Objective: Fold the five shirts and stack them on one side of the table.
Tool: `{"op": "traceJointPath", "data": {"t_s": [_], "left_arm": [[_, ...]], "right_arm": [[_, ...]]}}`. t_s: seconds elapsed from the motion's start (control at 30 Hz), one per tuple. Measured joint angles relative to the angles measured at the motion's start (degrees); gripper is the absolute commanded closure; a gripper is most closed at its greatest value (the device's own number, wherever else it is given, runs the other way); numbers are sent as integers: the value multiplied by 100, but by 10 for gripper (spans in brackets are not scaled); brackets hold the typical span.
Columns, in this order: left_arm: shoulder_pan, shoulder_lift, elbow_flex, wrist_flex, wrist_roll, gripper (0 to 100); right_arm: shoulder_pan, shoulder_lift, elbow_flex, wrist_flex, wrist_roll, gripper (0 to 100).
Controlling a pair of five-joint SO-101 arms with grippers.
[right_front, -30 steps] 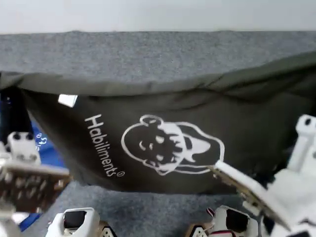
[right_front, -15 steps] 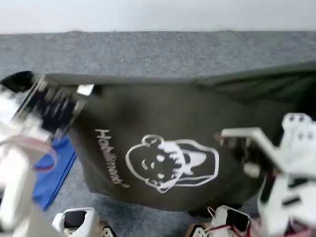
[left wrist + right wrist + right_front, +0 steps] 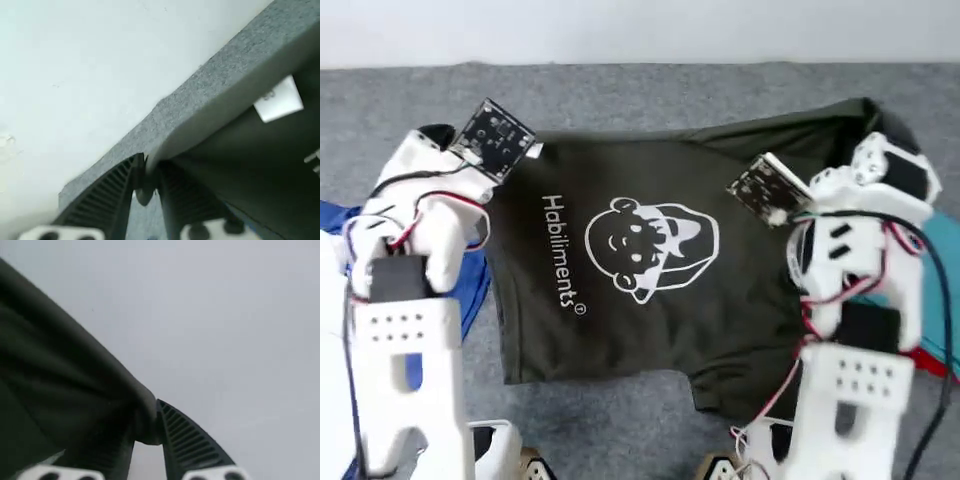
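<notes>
Your left gripper (image 3: 145, 181) is pinching the dark olive T-shirt (image 3: 650, 330) by its far edge. Its black ribbed fingers (image 3: 107, 200) are standing narrow, with only the thin fold of cloth between the tips. Your right gripper (image 3: 148, 432) is gripping the same garment in the same way: its ribbed finger (image 3: 187, 440) is pressing against a bunched fold of the soft, matte fabric, and the gap is nearly closed.

The shirt is held up by its far edge over the grey felt table (image 3: 650, 90), between your two arms. Its longer side is running across the table from the left arm to the right arm, and the far edge is slanting away toward the right. The white cartoon print (image 3: 655, 245) is facing up, slightly tilted. A small white rectangular label (image 3: 278, 102) is showing at the far edge, near the left gripper. The cloth is sloping down from its raised far edge, with loose wrinkles toward the right arm.

A blue garment (image 3: 470, 285) is lying beside the shirt under your left arm, and a teal garment (image 3: 940, 290) is lying at the right edge.
</notes>
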Motion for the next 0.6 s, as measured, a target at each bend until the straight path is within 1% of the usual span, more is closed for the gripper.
{"op": "traceJointPath", "data": {"t_s": [0.07,0.17,0.37,0.5,0.6], "left_arm": [[0,308,18,-220,0,986],[0,844,-114,-325,0,986],[0,2127,-1108,-352,9,986],[0,3007,-1864,-352,9,986],[18,3429,-2321,-352,9,986]], "right_arm": [[-9,387,18,-448,0,985],[-79,949,18,-1020,18,985],[-246,1873,18,-1890,62,985],[-281,2391,18,-2462,299,985],[-299,2848,-18,-2831,413,985]]}}
